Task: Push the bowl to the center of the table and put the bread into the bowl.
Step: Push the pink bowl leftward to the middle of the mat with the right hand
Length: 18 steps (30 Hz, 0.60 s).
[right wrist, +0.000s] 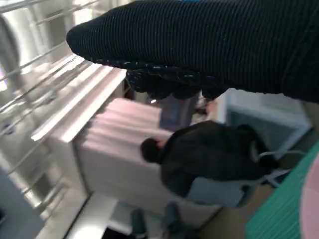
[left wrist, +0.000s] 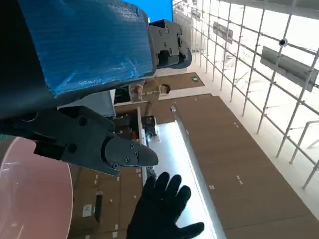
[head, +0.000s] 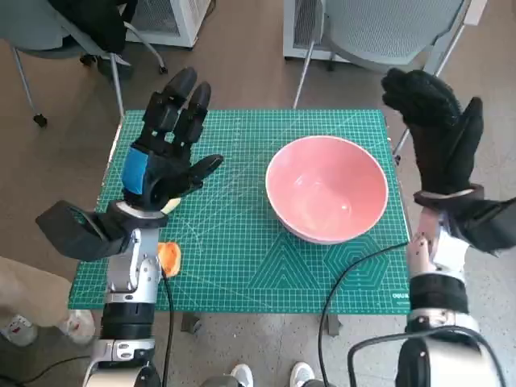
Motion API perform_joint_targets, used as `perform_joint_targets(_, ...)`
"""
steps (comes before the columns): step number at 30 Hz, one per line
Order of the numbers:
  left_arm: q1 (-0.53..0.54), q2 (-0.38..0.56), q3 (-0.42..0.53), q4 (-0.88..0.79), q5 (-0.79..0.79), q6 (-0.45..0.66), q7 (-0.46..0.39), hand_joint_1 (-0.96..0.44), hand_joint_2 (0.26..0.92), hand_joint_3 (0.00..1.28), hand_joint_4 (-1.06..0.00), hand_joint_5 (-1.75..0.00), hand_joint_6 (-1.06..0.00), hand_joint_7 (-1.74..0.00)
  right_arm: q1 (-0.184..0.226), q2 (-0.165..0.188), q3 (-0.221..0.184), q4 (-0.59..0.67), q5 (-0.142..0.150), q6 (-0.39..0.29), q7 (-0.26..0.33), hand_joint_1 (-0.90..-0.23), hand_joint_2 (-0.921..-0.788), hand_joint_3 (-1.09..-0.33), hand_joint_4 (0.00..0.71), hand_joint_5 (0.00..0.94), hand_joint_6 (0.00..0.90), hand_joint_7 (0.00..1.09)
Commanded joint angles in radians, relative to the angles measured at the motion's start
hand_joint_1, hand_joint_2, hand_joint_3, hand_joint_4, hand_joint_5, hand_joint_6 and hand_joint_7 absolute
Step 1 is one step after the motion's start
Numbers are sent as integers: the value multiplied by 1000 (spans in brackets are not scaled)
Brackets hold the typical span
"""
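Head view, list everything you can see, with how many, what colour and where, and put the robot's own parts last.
bowl: one, pink, empty, on the mat right of centre.
bread: one, orange, mostly hidden by the left forearm, near the mat's front left edge.
cutting mat: one, green with a grid, covering the table.
chairs: two, grey, behind the table.
shoes: white, on the floor in front of the table.
cable: one, black, crossing the mat's front right.
left hand: black with blue tape, open, above the mat's left.
right hand: black glove, open, raised beyond the mat's right edge.
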Motion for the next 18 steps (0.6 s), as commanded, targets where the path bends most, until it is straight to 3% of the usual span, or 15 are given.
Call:
perform_joint_targets(1, 7, -3, 0, 8, 7, -13, 1, -390, 921, 165, -104, -8, -41, -467, -26, -35, -8, 117, -39, 39, -58, -656, -921, -875, 40, 5, 16, 236)
perform_joint_targets(7, 10, -7, -2, 2, 8, -14, 6, -391, 921, 164, -105, -7, -44, -462, -46, -59, -10, 207, -68, 118, -125, -654, -921, -887, 32, 1, 16, 228)
perform_joint_targets(18, 12, -6, 0, 10, 8, -27, 4, -390, 921, 164, -106, -5, -47, -454, -39, -75, 1, 269, -126, 246, -229, -650, -921, -886, 12, 0, 14, 173)
